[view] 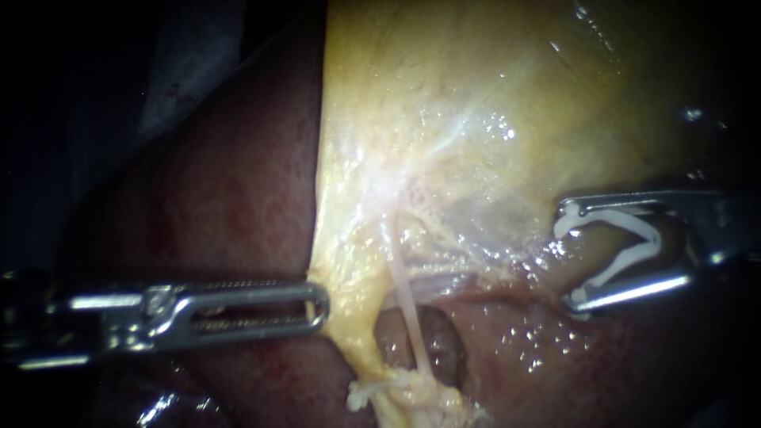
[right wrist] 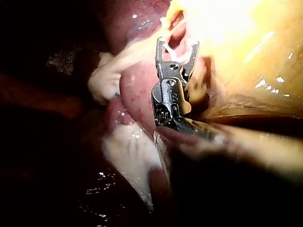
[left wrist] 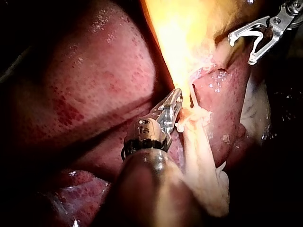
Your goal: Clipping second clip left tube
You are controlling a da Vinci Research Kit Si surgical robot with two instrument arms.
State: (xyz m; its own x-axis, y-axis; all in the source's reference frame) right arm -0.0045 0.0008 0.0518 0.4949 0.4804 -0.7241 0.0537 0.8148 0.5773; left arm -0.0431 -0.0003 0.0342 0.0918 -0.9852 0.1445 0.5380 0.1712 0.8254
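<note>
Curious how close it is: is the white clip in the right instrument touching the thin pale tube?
Apart. The endoscope view shows the clip, held in the right instrument, with a plain gap between it and the tube.

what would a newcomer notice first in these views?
First, the open white clip that the right instrument holds in its pincer at the right of the endoscope view, not yet around any tube. Next, the bright yellow tissue in the middle against the dark red liver, with a thin pale tube running down from it. The left instrument meets that tissue's left edge.
</note>
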